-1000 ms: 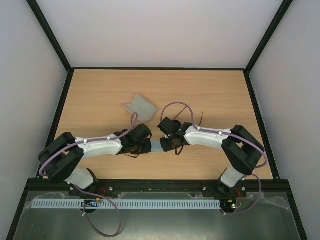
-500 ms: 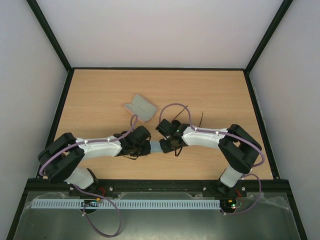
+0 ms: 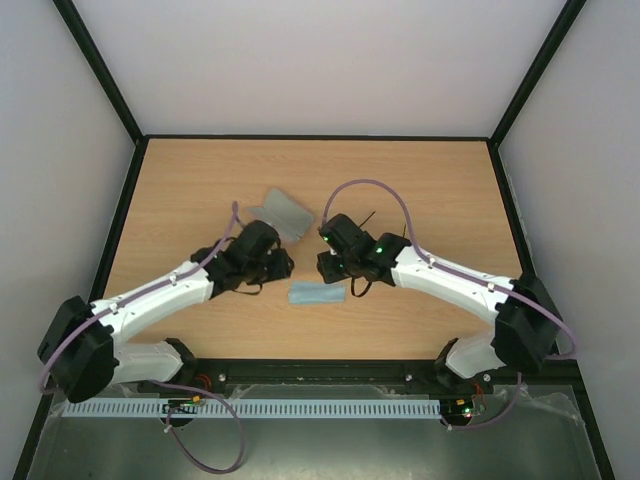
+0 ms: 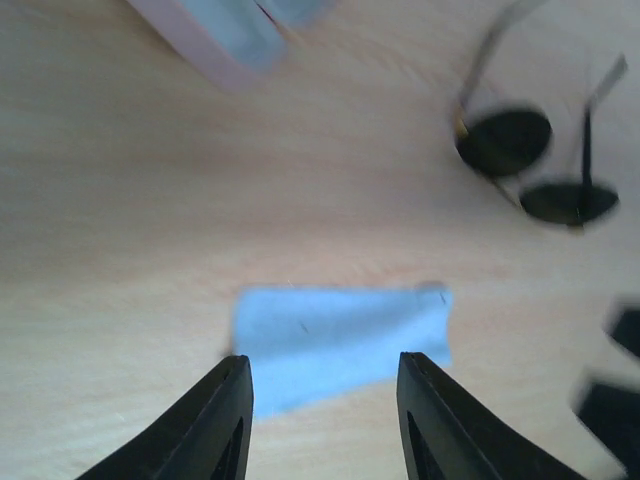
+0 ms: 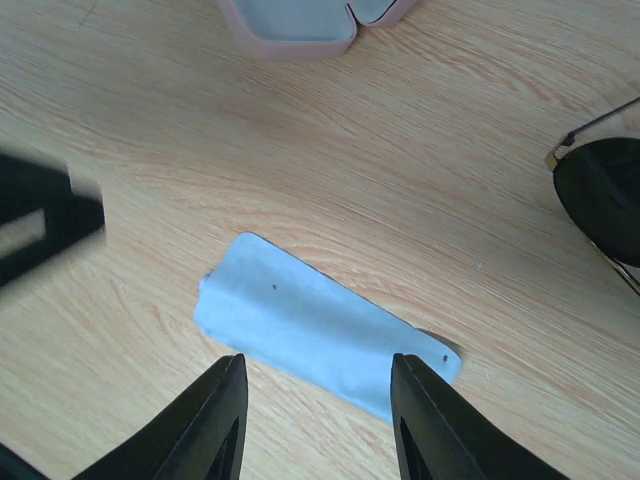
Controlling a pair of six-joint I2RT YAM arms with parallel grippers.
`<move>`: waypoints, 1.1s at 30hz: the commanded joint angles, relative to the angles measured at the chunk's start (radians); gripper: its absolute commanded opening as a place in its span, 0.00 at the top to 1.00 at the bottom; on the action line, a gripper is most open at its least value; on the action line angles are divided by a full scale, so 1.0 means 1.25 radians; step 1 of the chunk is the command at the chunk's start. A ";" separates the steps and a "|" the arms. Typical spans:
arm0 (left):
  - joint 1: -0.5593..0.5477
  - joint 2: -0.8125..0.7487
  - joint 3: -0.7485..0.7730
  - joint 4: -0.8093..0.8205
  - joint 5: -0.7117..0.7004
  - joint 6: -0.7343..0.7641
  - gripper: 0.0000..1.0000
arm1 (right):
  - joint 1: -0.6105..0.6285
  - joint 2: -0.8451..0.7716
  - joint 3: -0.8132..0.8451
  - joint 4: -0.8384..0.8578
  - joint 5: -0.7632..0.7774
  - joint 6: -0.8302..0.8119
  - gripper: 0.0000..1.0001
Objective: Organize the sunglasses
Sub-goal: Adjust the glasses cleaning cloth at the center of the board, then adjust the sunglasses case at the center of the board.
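The sunglasses show in the left wrist view [image 4: 505, 140] at the upper right, two dark oval lenses flat on the table. One lens shows at the right edge of the right wrist view [image 5: 600, 200]. From the top they are mostly under my right arm; a thin arm sticks out [image 3: 405, 232]. The folded light blue cloth [image 3: 318, 294] lies between both grippers and also shows in the left wrist view [image 4: 340, 335] and the right wrist view [image 5: 320, 340]. My left gripper [image 3: 281, 262] [image 4: 325, 400] is open and empty. My right gripper [image 3: 327, 265] [image 5: 315, 400] is open and empty.
The open pink case [image 3: 280, 212] lies just beyond the grippers, its edge at the top of the left wrist view [image 4: 215, 40] and the right wrist view [image 5: 300, 25]. The wooden table [image 3: 200, 180] has black rails round it.
Both grippers have drawn back from the cloth toward the far side of the table. The cloth, earlier mostly hidden between them, now lies folded and uncovered.
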 commanded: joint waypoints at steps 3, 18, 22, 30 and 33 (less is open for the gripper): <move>0.213 0.059 0.063 -0.036 0.020 0.126 0.48 | 0.005 -0.056 -0.016 -0.087 0.001 -0.005 0.58; 0.463 0.496 0.391 0.005 -0.036 0.188 0.67 | 0.005 -0.176 -0.100 -0.098 0.003 0.024 0.57; 0.486 0.555 0.428 0.014 -0.039 0.192 0.78 | 0.005 -0.194 -0.111 -0.104 0.000 0.032 0.57; 0.492 0.574 0.438 0.025 -0.045 0.204 0.80 | 0.005 -0.195 -0.129 -0.089 -0.011 0.031 0.57; 0.492 0.576 0.430 0.034 -0.043 0.209 0.80 | 0.005 -0.185 -0.130 -0.082 -0.017 0.031 0.57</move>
